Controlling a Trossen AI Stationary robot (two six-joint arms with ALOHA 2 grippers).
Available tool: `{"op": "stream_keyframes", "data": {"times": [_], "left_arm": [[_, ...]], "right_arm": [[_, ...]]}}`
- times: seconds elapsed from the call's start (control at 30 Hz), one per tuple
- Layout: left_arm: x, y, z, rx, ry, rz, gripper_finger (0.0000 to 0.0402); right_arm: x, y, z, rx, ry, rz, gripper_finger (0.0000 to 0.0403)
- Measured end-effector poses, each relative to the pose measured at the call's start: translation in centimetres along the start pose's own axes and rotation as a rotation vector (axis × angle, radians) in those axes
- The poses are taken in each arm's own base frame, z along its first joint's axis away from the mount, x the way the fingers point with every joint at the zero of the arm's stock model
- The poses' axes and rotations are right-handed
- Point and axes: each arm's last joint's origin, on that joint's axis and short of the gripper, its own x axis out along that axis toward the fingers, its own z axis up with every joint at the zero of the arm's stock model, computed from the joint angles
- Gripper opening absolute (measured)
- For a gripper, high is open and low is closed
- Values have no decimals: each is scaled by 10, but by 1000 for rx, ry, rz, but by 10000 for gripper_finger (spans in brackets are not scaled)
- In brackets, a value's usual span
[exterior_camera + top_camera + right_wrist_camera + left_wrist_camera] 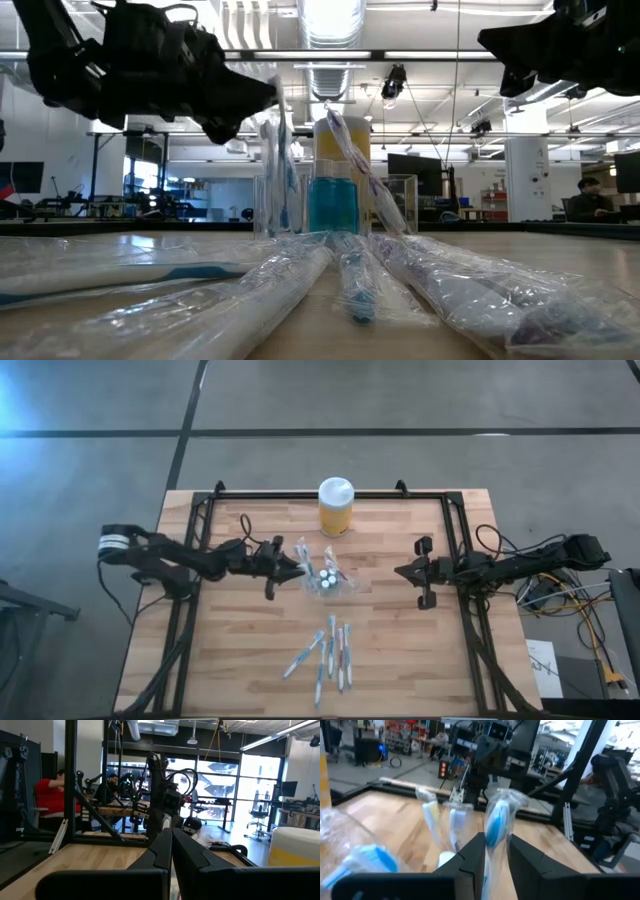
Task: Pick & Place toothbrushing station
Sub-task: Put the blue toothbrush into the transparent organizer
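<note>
A: Where is the toothbrushing station [328,581]?

B: Mid-surface, in front of the yellow jar [335,506], with several wrapped brushes standing in its cups. The left gripper [297,568] is right at its edge, fingers [470,865] parted a little with one wrapped toothbrush [495,827] standing between them. I cannot tell if they press on it.

A: And the right gripper [402,571]?

B: Well apart on the other side, fingers shut on nothing, waiting.

A: What could go wrong?

B: The holder looks light and clear. If the left fingers pull away while the wrapper clings, I judge the brush could lift out or tip the station. A sideways drag could also knock the neighbouring brushes over.

A: Room to move?

B: Bare wooden surface [240,640] on the left arm's side and between the station and the right gripper. Loose wrapped toothbrushes [330,650] lie nearer the front edge, so that way is cluttered; the jar blocks the back
</note>
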Motion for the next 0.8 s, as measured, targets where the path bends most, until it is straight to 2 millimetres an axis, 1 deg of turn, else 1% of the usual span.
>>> {"op": "stream_keyframes", "data": {"times": [0.17, 0.4, 0.47, 0.6, 0.8], "left_arm": [[-8, -1, 6, 21, 55, 54, 86], [-25, -5, 22, 35, 64, 202, 85], [-31, -6, 25, 8, 79, 241, 85], [-38, -7, 26, -19, 123, 263, 85], [-37, -7, 19, -34, 177, 247, 85]], "right_arm": [[0, 0, 0, 0, 0, 1, 8], [0, 0, 0, 1, -1, 1, 8], [0, 0, 0, 1, -1, 1, 8], [0, 0, 1, -9, -6, 0, 8], [0, 0, 2, -28, -20, -2, 8]]}}
